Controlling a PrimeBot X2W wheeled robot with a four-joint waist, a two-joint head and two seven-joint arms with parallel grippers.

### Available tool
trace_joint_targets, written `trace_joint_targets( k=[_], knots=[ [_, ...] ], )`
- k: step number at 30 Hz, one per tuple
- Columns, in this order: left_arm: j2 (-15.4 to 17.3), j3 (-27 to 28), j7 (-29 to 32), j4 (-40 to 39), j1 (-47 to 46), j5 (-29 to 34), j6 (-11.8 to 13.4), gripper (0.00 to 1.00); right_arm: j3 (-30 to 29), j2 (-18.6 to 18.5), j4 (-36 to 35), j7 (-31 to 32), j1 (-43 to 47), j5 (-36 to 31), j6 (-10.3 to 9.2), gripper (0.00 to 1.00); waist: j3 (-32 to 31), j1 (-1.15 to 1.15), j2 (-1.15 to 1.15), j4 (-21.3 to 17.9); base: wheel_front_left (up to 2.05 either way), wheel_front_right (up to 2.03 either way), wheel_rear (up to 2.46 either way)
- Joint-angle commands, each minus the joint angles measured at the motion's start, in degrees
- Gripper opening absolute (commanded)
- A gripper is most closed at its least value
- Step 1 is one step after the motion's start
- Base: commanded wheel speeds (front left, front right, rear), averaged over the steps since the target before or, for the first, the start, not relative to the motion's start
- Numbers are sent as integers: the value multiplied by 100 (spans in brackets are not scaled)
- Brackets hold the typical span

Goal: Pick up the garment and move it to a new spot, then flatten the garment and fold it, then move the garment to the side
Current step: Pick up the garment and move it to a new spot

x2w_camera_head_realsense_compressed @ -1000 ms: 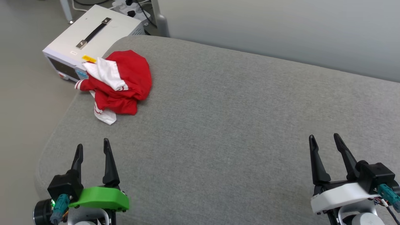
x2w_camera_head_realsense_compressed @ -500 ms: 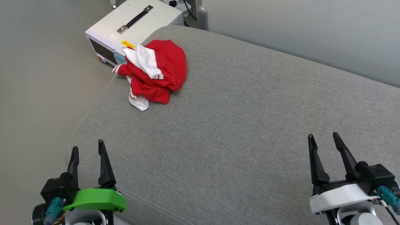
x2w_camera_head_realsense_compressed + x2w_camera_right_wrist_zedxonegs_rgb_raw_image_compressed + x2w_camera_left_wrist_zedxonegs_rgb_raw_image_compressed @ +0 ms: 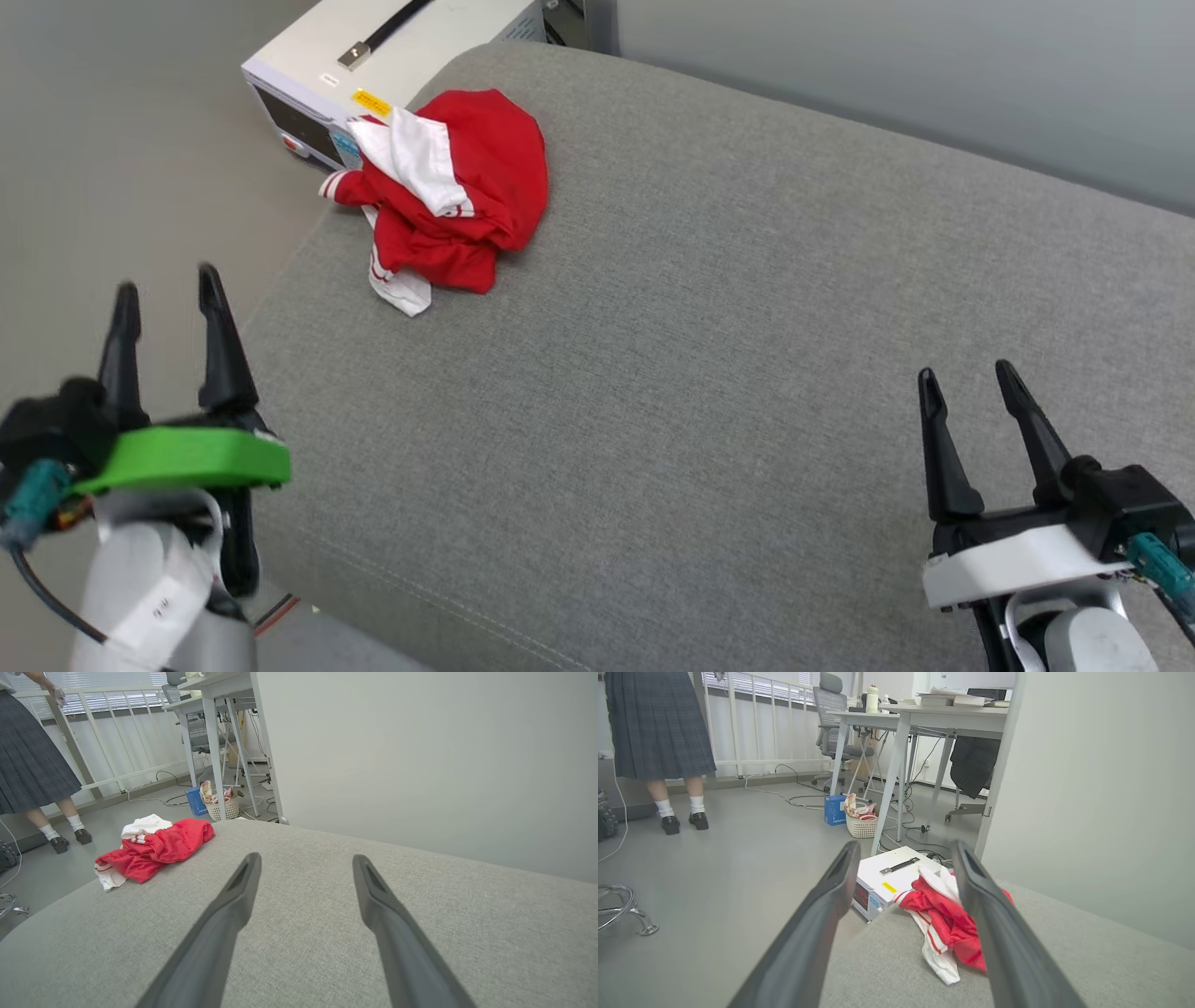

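Note:
The garment lies crumpled in a red and white heap at the far left corner of the grey cushioned surface. It also shows as the garment ahead of my left fingers and as the garment far to the left in the right wrist view. My left gripper hangs open at the surface's left edge, partly over the floor, well short of the heap. At the lower right my right gripper stands open over bare fabric. Neither holds anything.
A white instrument box with a black handle sits on the floor just beyond the garment. A person in a dark skirt stands on the floor to the left. Desks, a chair, a small basket and cables lie farther back. A pale wall runs behind the surface.
The head camera has shifted, so the whole scene sits differently in view. My left gripper has risen and moved forward toward the garment. The right gripper has barely moved.

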Motion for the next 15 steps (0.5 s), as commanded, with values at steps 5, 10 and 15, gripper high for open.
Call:
trace_joint_targets(
  k=[5, 10, 15],
  knots=[
    [536, -32, -33, 436, -1158, -214, -128, 100, 21, -10, -190, -54, -354, -286, -5, 100, 673, 0, 0, -367, 0, 0, 0],
    [1241, -308, 126, 1107, -2219, -935, -146, 100, 101, -60, -389, -54, -643, -497, -5, 100, 1183, 0, 0, -605, 0, 0, 0],
    [1915, -945, 863, 1625, -3006, -1710, -148, 100, 129, -240, -567, -54, -895, -571, -5, 100, 1570, 0, 0, -773, 0, 0, 0]
  ],
)
